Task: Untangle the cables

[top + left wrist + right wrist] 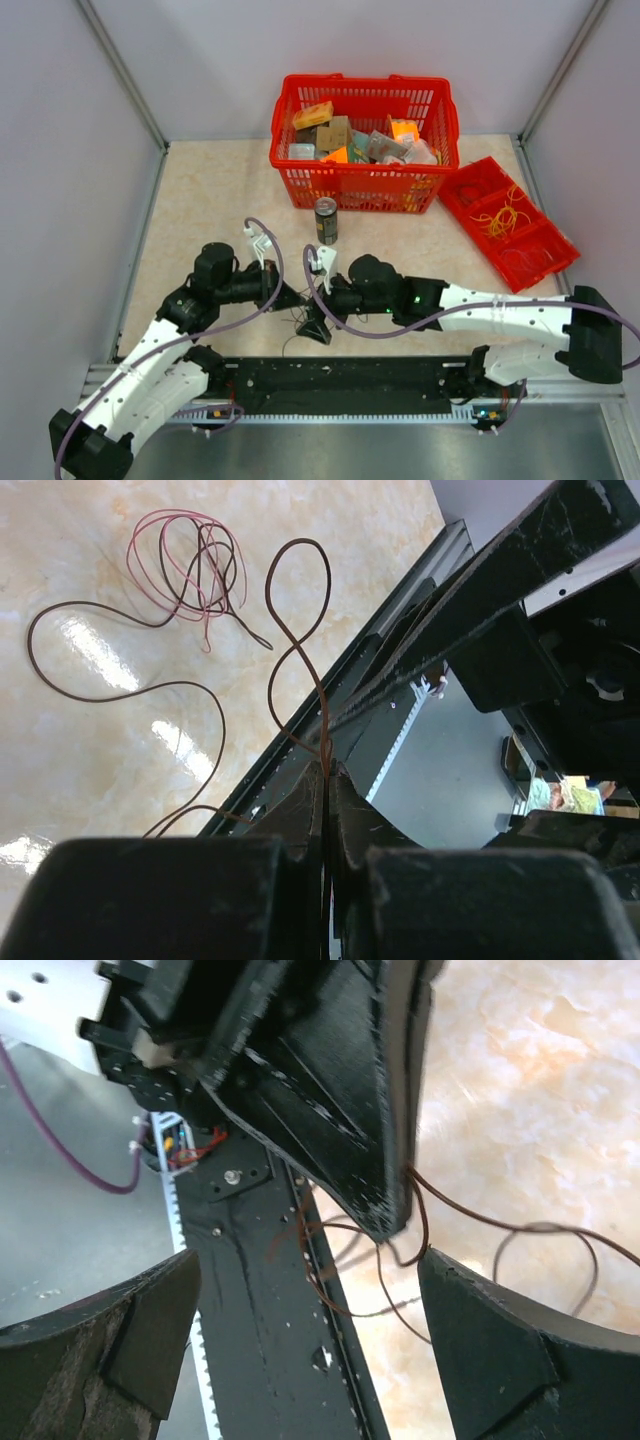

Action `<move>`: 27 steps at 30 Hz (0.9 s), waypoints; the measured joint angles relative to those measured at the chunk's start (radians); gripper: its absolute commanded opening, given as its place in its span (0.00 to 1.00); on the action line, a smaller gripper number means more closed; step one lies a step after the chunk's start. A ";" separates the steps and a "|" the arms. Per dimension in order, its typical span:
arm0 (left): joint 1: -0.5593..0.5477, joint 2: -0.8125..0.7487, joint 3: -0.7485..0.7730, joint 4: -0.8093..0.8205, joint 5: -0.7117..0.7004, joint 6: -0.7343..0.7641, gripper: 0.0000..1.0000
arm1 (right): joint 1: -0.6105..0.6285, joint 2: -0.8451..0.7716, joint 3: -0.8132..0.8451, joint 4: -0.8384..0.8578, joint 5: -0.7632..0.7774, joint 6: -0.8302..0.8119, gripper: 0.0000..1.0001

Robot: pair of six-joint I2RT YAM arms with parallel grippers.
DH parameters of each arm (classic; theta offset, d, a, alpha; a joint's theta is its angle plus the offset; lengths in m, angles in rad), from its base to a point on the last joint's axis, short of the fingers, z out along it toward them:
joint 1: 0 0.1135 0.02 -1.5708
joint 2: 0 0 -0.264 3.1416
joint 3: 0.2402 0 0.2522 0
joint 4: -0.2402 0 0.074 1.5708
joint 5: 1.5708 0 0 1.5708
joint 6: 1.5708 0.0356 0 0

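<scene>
My left tool is pressed together, pinching a brown cable that loops across the tabletop beside a pinkish coil of cable. My right tool is spread wide just beside it.

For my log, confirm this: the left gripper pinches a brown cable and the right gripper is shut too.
Wrong on the right gripper: the right wrist view shows it open, jaws wide apart. The left gripper does pinch the brown cable.

Bright, even overhead light; white glare patches on the glossy table; cables sharp, close foreground soft in both wrist views
</scene>
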 measured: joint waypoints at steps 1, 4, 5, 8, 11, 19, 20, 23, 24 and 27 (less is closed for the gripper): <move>0.000 -0.003 0.000 -0.004 -0.001 0.001 0.00 | 0.005 -0.004 0.002 -0.015 0.024 -0.001 0.91; 0.000 -0.005 0.000 -0.015 0.001 0.002 0.00 | 0.008 -0.027 0.021 -0.093 0.081 -0.014 0.92; 0.000 -0.005 0.000 -0.019 0.002 0.002 0.00 | 0.007 -0.039 0.032 -0.118 0.090 -0.023 0.92; -0.001 -0.003 0.000 -0.027 0.002 0.003 0.00 | -0.014 -0.068 0.073 -0.168 0.084 -0.047 0.92; -0.001 -0.003 0.000 -0.030 0.002 0.005 0.00 | -0.063 -0.070 0.126 -0.183 0.040 -0.075 0.92; -0.001 -0.006 0.002 -0.045 0.009 0.005 0.00 | -0.095 0.066 0.208 -0.159 -0.079 -0.123 0.91; -0.001 -0.006 0.003 -0.049 0.009 0.005 0.00 | -0.095 0.084 0.207 -0.154 -0.094 -0.122 0.91; -0.001 -0.006 0.012 -0.069 0.002 0.005 0.00 | -0.094 0.122 0.203 -0.137 -0.118 -0.114 0.90; -0.001 -0.006 0.016 -0.073 -0.004 0.005 0.00 | -0.092 0.124 0.197 -0.131 -0.118 -0.111 0.90; -0.001 -0.011 0.026 -0.083 -0.044 0.000 0.00 | -0.066 0.124 0.177 -0.110 -0.076 -0.103 0.87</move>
